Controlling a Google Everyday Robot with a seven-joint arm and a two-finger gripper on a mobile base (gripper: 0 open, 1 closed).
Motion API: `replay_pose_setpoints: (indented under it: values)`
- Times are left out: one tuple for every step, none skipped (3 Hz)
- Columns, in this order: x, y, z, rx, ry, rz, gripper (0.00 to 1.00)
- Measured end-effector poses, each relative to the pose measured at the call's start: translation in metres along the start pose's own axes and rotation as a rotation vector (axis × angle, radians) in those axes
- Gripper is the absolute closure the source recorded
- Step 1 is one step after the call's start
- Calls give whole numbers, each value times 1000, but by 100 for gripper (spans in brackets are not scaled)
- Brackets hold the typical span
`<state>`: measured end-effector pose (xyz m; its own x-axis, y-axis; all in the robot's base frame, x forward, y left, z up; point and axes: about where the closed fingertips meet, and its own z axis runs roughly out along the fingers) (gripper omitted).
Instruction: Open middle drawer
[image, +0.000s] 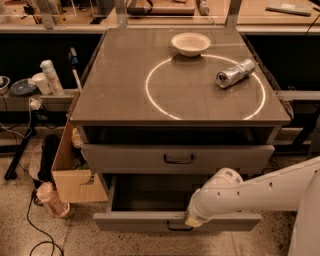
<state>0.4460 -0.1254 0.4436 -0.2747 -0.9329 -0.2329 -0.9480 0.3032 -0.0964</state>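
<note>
Here, the tool (192, 223) sits at the middle drawer (135, 221) — pulled open.

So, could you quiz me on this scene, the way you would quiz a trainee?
1. Fill in: the crushed silver can lies inside the white ___ marked on the brown cabinet top.
2. True or false: the wide shallow grey metal middle drawer is pulled out, showing its inside.
3. Where is the robot's gripper? A) on the can B) at the middle drawer's small dark loop handle C) on the cabinet top

Key: 1 circle; 2 true; 3 B.
</note>
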Motion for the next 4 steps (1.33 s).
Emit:
replay_pose_setpoints:
  values:
    - [-2, -11, -9, 25, -2, 8, 12]
    - [-3, -21, -17, 46, 2, 11, 0]
    - [-5, -29, -29, 75, -12, 13, 0]
    - [-5, -29, -29, 75, -12, 13, 0]
